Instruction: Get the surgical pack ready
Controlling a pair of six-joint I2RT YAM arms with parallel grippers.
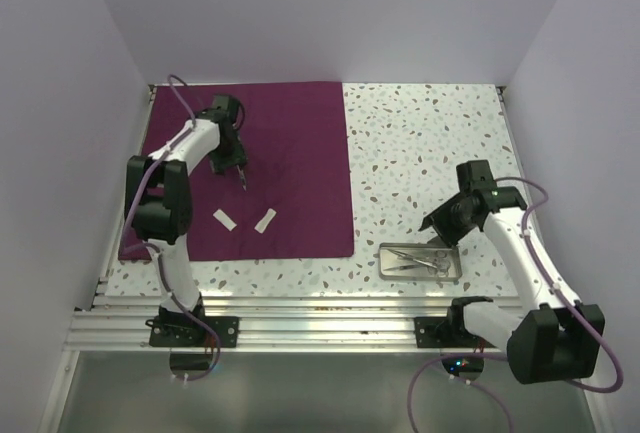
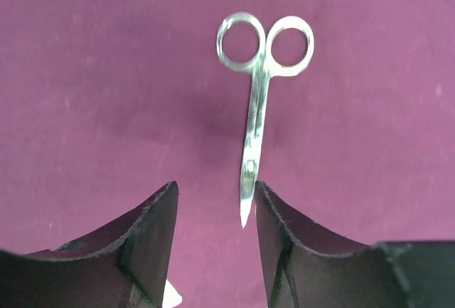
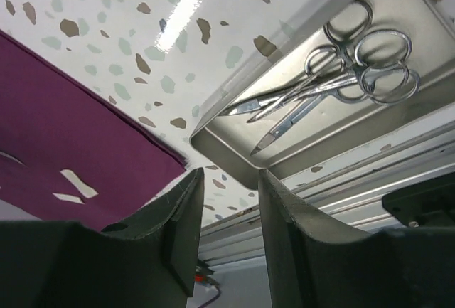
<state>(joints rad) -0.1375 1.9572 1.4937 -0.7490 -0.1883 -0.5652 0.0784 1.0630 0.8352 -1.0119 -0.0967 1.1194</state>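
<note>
Scissors (image 2: 257, 102) lie flat on the purple cloth (image 1: 290, 153), tip poking between the jaws of the left gripper (image 2: 213, 215), which is open and holding nothing. The right gripper (image 3: 229, 215) is partly open and empty too, hanging over the bench (image 1: 420, 143) by the tray (image 3: 234, 151) of instruments (image 3: 334, 80).

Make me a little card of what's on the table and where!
cloth: purple, flat, left side of table
scissors: on cloth, tip at left end effector
pads: two, white, on cloth's near part
tray: steel, right of cloth
tools: scissor-like, in tray
left end effector: open, over cloth
right end effector: open, empty, by tray
</note>
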